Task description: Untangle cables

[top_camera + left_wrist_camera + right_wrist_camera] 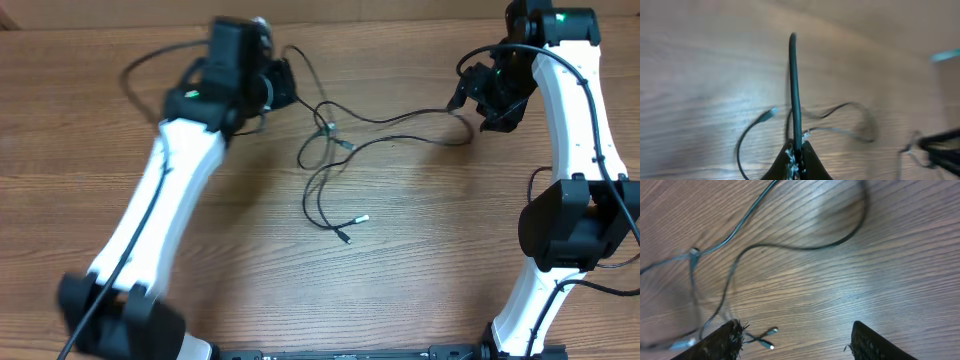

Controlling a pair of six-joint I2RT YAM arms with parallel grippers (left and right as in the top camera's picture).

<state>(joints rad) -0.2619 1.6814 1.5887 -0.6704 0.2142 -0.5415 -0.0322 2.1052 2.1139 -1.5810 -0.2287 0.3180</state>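
Observation:
Thin black cables (330, 150) lie tangled on the wooden table, with a knot of plugs near the middle and two silvery plug ends (352, 226) lower down. My left gripper (278, 85) is at the upper left of the tangle, shut on a black cable (795, 90) that runs straight up between its fingers (798, 155). My right gripper (492, 100) is at the right end of the tangle, open and empty (795, 340) above the table, with cable loops (790, 245) lying beyond it and two plug ends (765, 337) near its left finger.
The wooden table (420, 250) carries only the cables. The arms' own thicker black wires (150, 60) loop at the far left and along the right arm (575, 110). The arm bases stand at the front edge.

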